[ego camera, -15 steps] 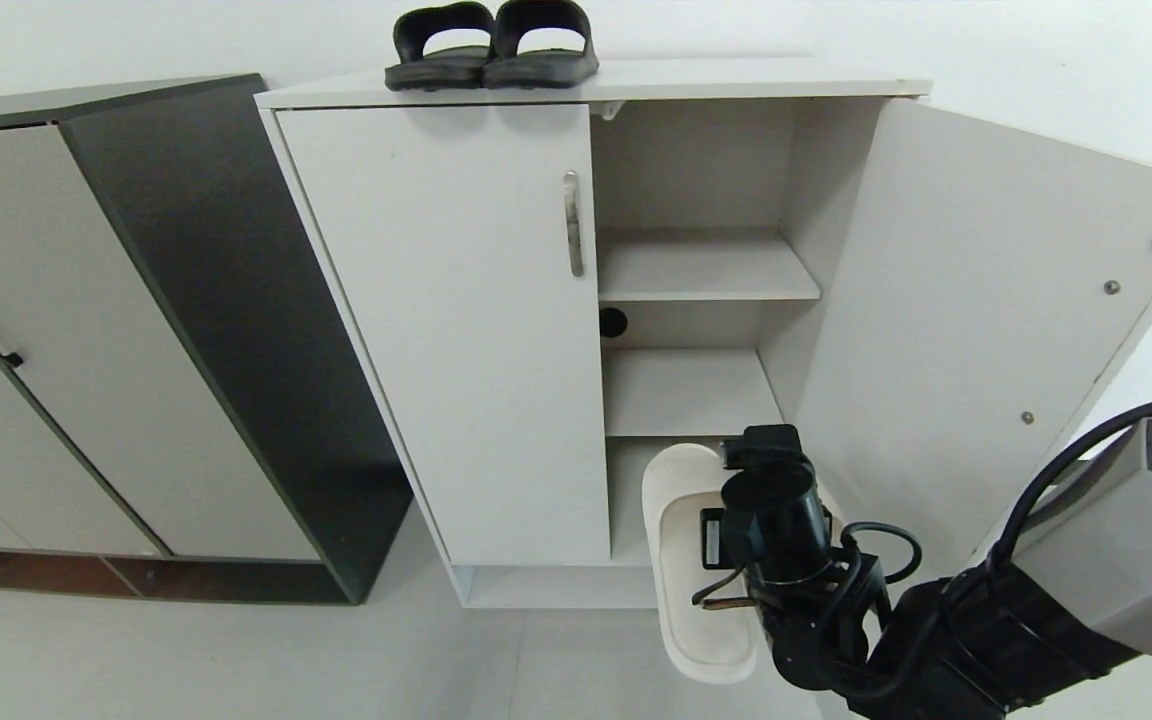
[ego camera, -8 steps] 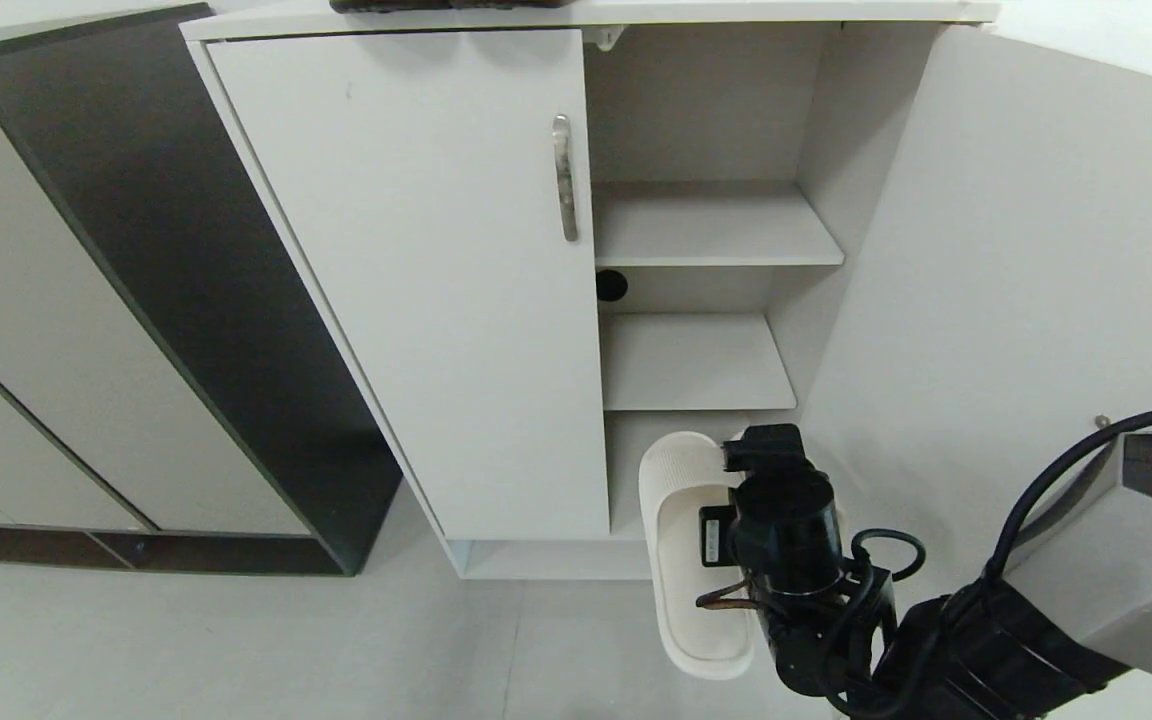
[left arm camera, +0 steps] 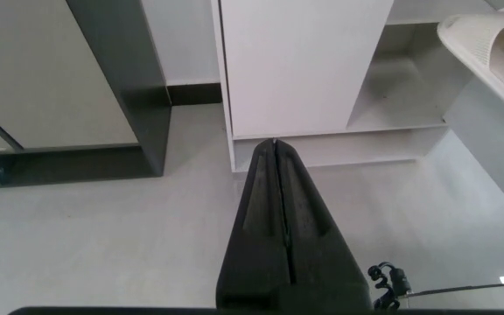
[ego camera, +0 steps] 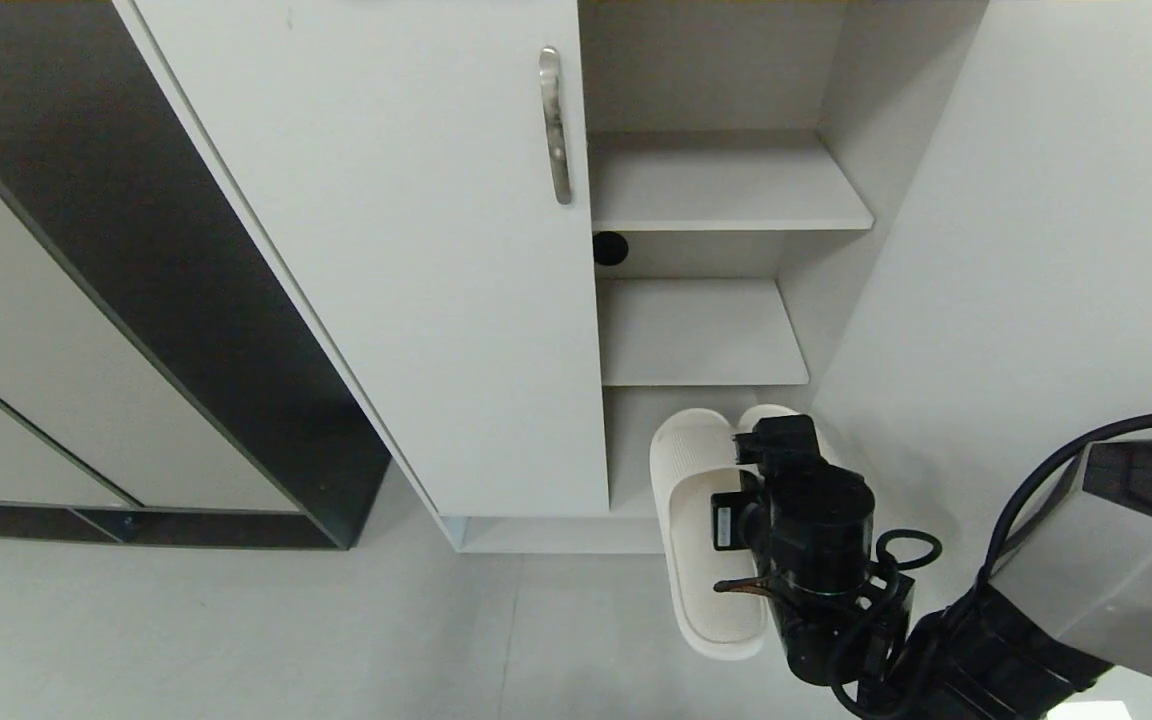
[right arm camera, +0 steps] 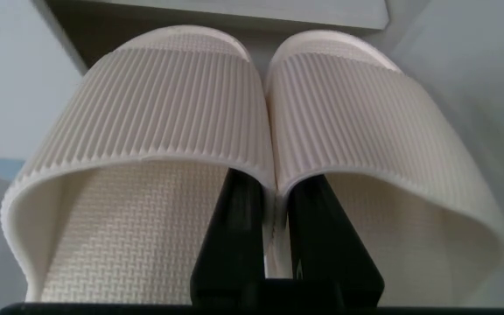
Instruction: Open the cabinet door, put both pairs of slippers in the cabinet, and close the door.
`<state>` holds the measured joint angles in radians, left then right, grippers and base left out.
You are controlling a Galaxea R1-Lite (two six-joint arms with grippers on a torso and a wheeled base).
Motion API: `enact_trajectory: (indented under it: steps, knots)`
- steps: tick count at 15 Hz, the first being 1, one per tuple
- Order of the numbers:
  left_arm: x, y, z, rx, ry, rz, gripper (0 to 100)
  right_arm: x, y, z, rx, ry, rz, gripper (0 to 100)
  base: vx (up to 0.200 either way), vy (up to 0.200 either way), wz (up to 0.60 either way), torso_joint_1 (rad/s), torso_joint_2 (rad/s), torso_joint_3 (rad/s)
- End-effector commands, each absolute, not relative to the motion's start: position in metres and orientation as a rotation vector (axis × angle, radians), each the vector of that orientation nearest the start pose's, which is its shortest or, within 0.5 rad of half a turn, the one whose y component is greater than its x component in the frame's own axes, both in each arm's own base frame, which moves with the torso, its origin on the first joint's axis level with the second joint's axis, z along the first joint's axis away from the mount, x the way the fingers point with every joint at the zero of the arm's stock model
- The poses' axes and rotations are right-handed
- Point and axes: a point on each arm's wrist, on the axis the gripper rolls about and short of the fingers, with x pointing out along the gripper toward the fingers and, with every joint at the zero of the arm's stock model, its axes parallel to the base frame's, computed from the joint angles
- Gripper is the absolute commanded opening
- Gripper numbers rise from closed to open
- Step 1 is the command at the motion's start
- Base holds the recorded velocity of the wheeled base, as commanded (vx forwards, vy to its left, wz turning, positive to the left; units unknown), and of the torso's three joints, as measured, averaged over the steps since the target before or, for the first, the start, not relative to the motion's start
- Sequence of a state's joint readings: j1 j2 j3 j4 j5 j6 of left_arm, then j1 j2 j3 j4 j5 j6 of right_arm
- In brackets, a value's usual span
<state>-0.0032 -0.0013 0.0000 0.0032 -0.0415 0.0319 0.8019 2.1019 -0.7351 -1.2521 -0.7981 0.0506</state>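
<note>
Jaws on the right arm clamp the touching inner straps of the cream slippers [ego camera: 696,600], held at 5 o'clock, toes pointing to 12 o'clock into the bottom compartment of the white cabinet [ego camera: 696,335], while the left jaws sit pressed together above the floor [left arm camera: 103,236].

Passage into the cabinet [ego camera: 706,70] ran between its shut left door [ego camera: 386,250] and the swung-out right door [ego camera: 1036,250], which walled off that side. 2 shelves [ego camera: 726,185] cut the opening into low slots. The white slippers [ego camera: 706,530], pinched in the right tool [right arm camera: 276,236], filled the mouth of the bottom slot. A dark cabinet [ego camera: 136,250] hemmed the left, with open floor [ego camera: 236,630] in front.
</note>
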Motion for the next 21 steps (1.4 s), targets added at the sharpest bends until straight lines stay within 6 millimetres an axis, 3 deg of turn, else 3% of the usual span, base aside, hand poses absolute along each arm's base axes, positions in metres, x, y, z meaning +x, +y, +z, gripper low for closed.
enact_trajectory:
  steps: [1, 15, 21]
  knots:
    - [-0.023, -0.001, 0.075, 0.031, 0.002, -0.045, 0, 0.262, 0.242, 0.093, -0.030, 0.079, -0.010, 0, 0.000, 0.000, 0.00, 0.000, 0.00, 0.000]
    - [-0.023, -0.001, 0.075, 0.029, 0.002, -0.045, 0, 0.281, 0.216, 0.100, -0.012, 0.068, -0.071, 0, 0.000, 0.000, 0.00, 0.000, 0.00, 0.000]
    - [-0.023, -0.001, 0.075, 0.029, 0.002, -0.045, 0, 0.280, 0.216, 0.100, -0.014, 0.070, -0.069, 0, 0.000, 0.000, 0.00, 0.000, 0.00, 0.000]
